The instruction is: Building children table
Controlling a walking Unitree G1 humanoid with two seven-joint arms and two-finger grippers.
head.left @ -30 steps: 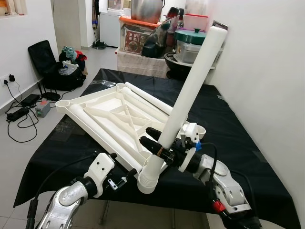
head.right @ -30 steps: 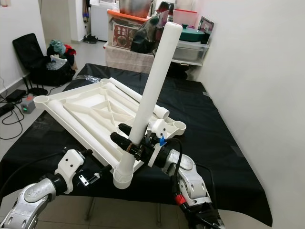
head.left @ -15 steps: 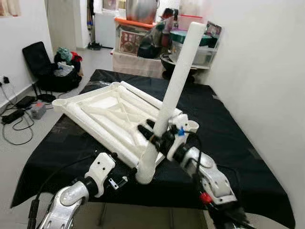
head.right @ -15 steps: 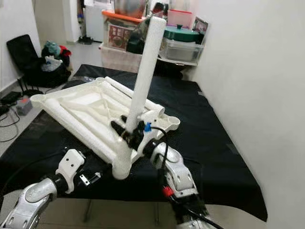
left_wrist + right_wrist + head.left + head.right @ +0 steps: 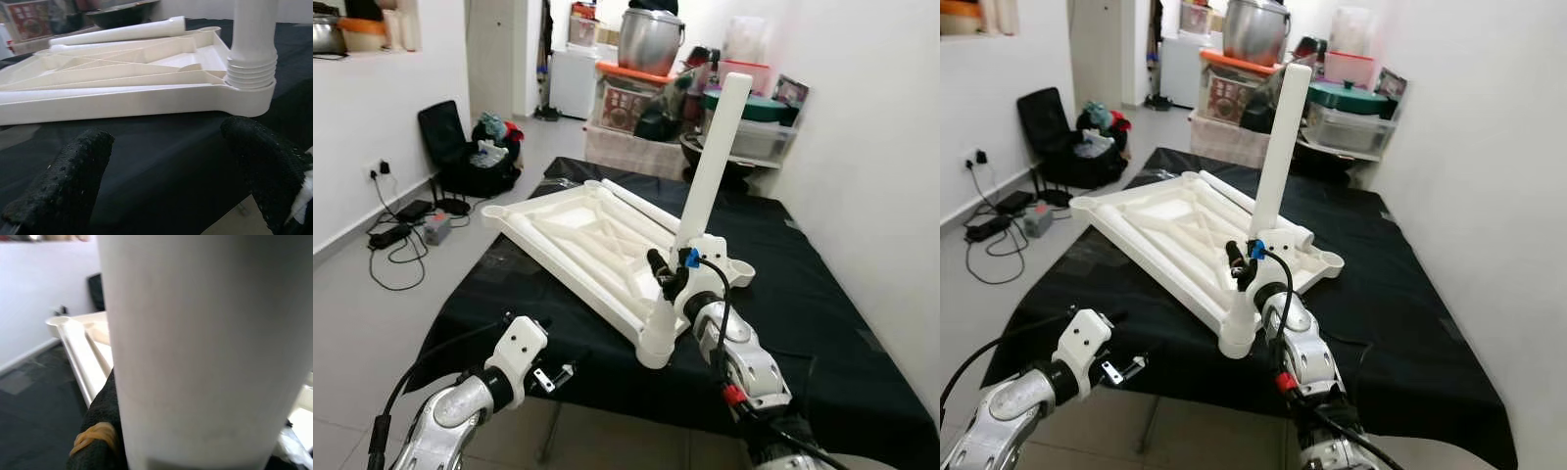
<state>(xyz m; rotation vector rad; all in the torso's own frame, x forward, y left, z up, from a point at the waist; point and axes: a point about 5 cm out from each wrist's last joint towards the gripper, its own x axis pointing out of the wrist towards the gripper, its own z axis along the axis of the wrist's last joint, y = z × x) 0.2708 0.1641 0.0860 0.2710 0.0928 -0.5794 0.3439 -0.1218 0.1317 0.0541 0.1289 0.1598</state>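
An upturned white plastic table top (image 5: 568,230) lies on the black-covered table (image 5: 803,294). One white leg (image 5: 710,166) stands nearly upright, its threaded base (image 5: 252,73) sitting in the near corner socket. My right gripper (image 5: 666,276) is shut on this leg just above the base, and its black finger (image 5: 100,431) presses against the tube. Two more loose legs (image 5: 636,204) lie along the top's far side. My left gripper (image 5: 161,166) hovers open, low at the table's front edge and a short way from that corner, holding nothing.
An empty corner socket (image 5: 736,272) is at the right. The white wall (image 5: 871,147) runs close along the table's right side. Storage boxes and pots (image 5: 651,59) stand behind. An open black suitcase (image 5: 445,147) and cables (image 5: 396,235) are on the floor at left.
The head camera has risen and shifted. The leg in my right gripper has swung from a slant to nearly upright over the near corner. The left arm stays low.
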